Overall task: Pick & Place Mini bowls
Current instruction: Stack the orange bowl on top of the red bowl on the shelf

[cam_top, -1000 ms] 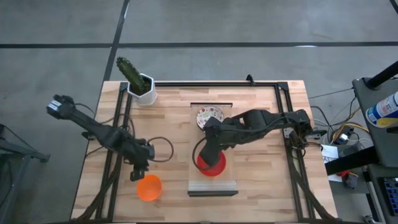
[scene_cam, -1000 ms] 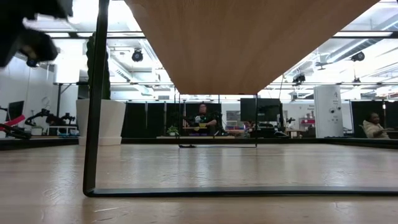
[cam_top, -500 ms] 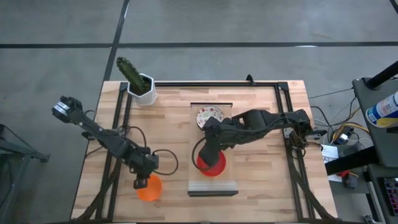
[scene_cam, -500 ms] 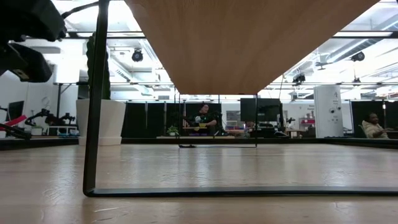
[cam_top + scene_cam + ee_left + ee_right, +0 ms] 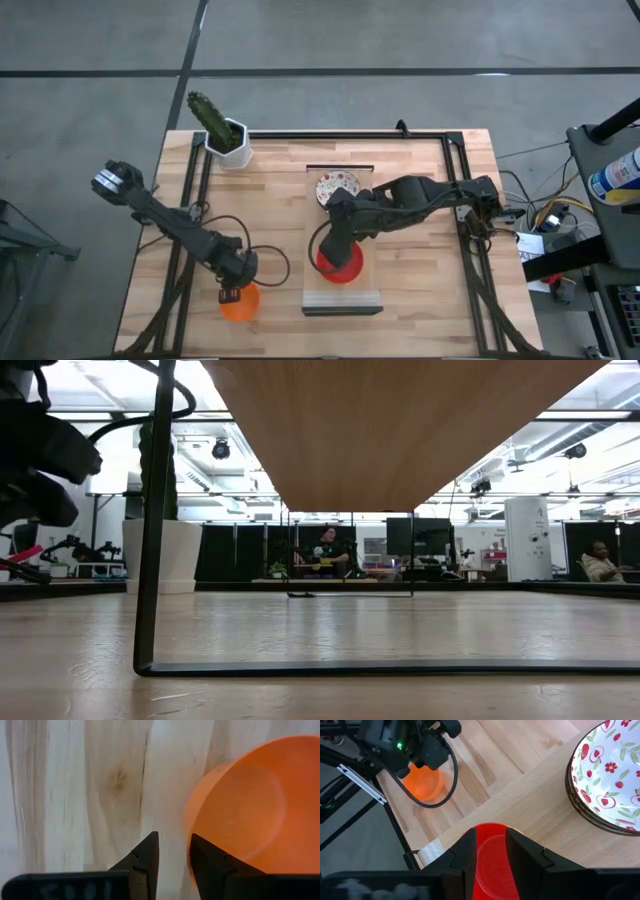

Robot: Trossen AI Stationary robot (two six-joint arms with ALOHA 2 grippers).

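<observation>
Two end effectors — left (image 5: 172,857) straddling orange bowl's (image 5: 250,805) rim, right (image 5: 490,847) on red bowl (image 5: 490,865).

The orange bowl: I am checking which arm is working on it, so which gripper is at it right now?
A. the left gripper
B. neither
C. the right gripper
A: the left gripper is down at the orange bowl, one finger at its rim, while the right gripper is at the red bowl on the raised board.
</observation>
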